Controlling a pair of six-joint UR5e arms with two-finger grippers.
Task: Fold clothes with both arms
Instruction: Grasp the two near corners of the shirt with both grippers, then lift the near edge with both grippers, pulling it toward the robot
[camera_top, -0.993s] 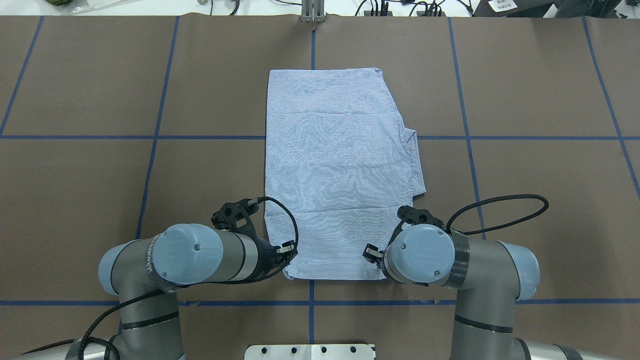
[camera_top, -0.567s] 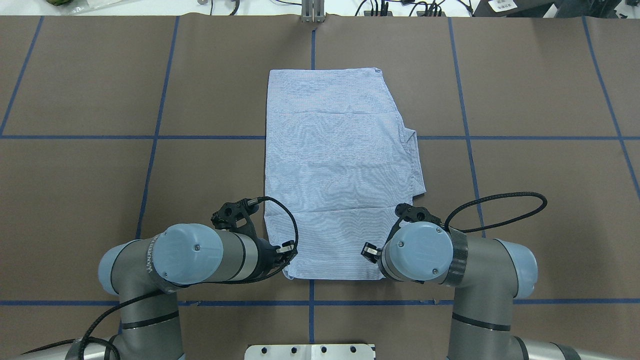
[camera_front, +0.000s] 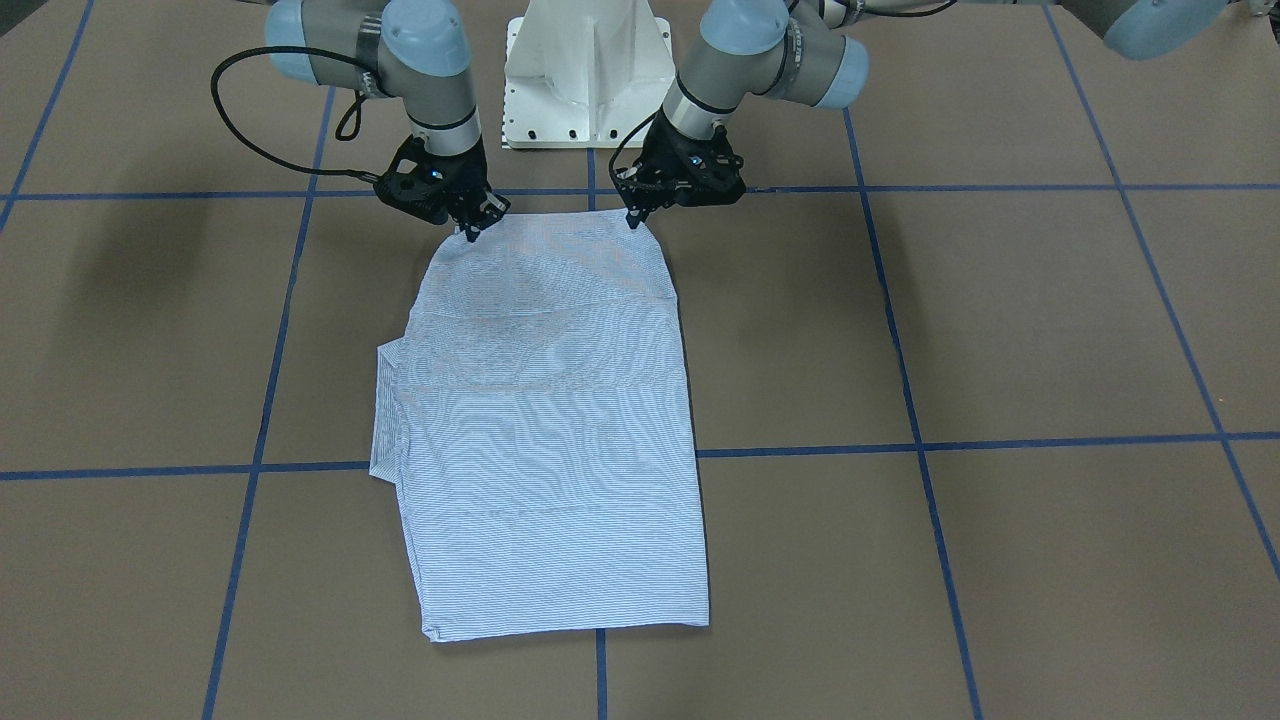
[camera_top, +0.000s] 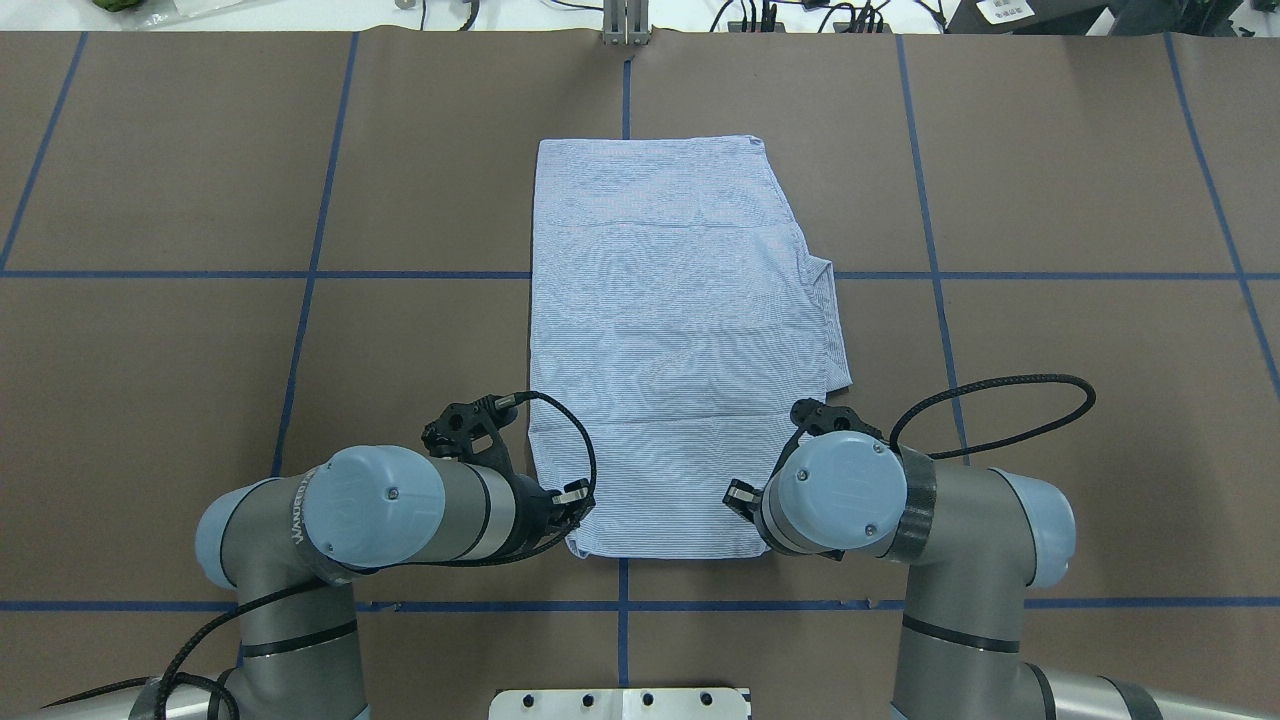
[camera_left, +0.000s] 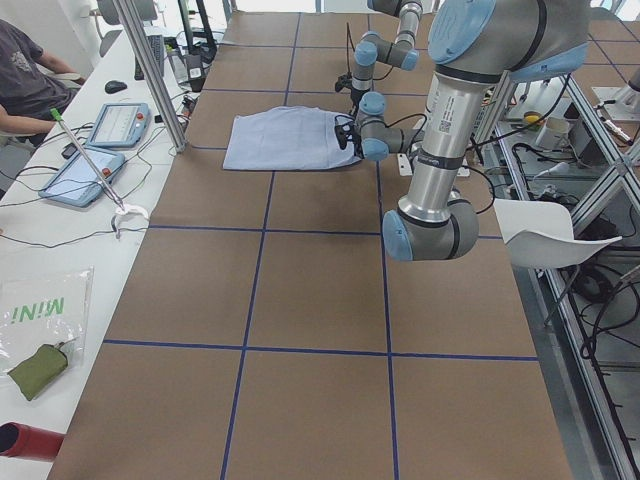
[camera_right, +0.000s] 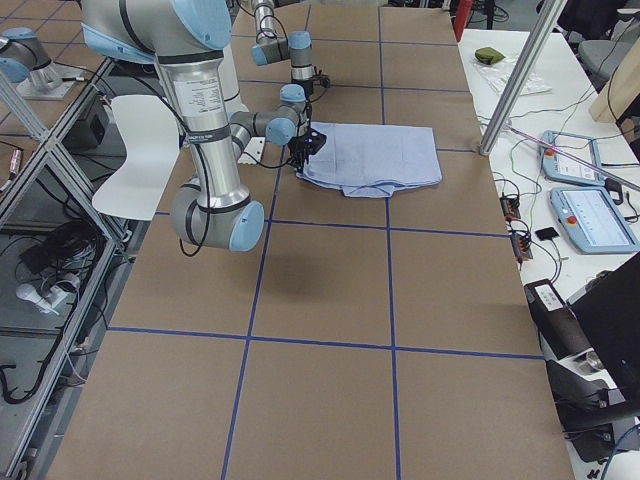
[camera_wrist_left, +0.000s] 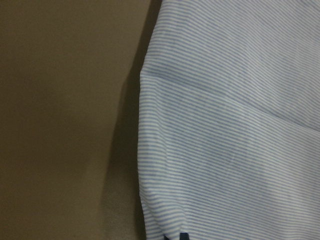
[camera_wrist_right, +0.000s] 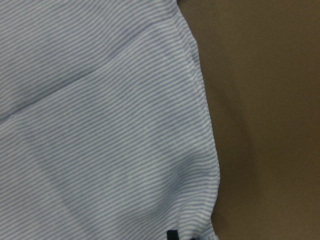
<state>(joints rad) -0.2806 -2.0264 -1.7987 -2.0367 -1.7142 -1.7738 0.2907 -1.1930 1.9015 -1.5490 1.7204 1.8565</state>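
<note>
Looking out from the base, I have the white pedestal (camera_front: 585, 60) nearest me, with both arms bent down onto the brown table (camera_front: 1000, 330) just ahead of it. The left arm (camera_top: 380, 510) puts the left gripper (camera_front: 632, 218) on the shirt's (camera_front: 550, 420) near corner on my left. Its fingers are drawn in to a narrow point and pinch the cloth there. The right arm (camera_top: 850, 495) mirrors it, and the right gripper (camera_front: 470, 232) is likewise closed to a thin pinch on the other near corner. A black cable (camera_top: 1000, 400) loops off that wrist over the table.

From each wrist camera I see striped cloth running down to a dark fingertip (camera_wrist_left: 184, 236) at the bottom edge, with bare table beside the hem. The cloth bulges a little at each corner.

Past the grippers, the shirt lies folded into a long, narrow panel that runs straight away from me over the table's middle tape line (camera_top: 626, 100). It is flat, with a few cross creases. About halfway along, a folded flap (camera_top: 828, 320) sticks out on my right side.

The far hem stops short of a metal bracket (camera_top: 626, 25) at the table's far edge. Beyond that edge, the side camera shows a desk with two tablets (camera_left: 120, 122) and a seated person (camera_left: 30, 70).
</note>
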